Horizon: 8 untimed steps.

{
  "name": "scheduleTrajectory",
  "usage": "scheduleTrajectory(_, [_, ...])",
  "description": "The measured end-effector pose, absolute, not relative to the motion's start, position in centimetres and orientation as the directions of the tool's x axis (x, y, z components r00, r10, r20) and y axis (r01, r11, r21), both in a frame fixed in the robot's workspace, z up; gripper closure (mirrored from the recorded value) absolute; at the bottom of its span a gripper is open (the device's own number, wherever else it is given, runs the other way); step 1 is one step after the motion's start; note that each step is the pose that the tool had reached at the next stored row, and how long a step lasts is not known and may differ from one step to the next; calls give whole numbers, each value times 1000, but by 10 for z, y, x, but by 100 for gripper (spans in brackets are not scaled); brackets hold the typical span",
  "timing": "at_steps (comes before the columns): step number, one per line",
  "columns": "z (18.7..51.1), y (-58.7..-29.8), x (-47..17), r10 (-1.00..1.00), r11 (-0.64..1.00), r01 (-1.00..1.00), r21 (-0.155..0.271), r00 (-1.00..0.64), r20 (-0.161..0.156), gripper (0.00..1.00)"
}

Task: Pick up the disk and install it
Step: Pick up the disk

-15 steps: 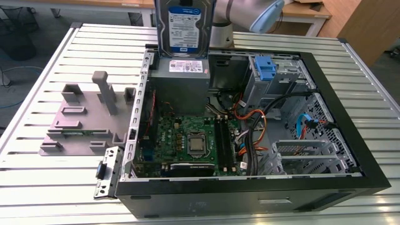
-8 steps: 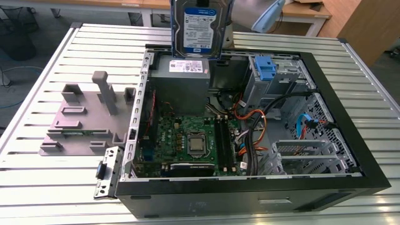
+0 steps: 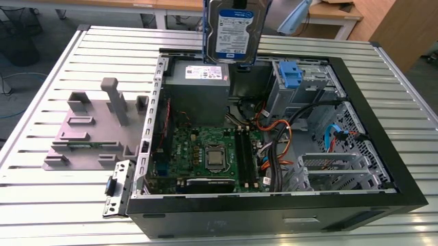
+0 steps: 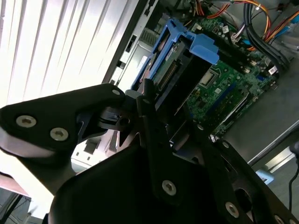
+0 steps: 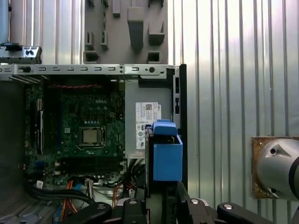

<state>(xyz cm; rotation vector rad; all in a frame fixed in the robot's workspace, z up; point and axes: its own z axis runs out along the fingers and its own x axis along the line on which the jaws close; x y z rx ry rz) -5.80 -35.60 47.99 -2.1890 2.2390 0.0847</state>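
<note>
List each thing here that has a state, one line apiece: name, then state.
disk, held upright in the air above the case
pincer, shut on the disk
case, lying flat on the table, side open
power supply, seated inside the case
bracket, sitting in the case's drive bay
CPU, uncovered, no cooler on it

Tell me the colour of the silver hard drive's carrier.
Blue plastic carrier, clearest in the first wrist view.
</note>
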Motion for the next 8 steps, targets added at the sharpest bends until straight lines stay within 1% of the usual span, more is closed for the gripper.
scheduleTrajectory(8, [480,-356,-37,-999,22,-999,32,-23,-44,65])
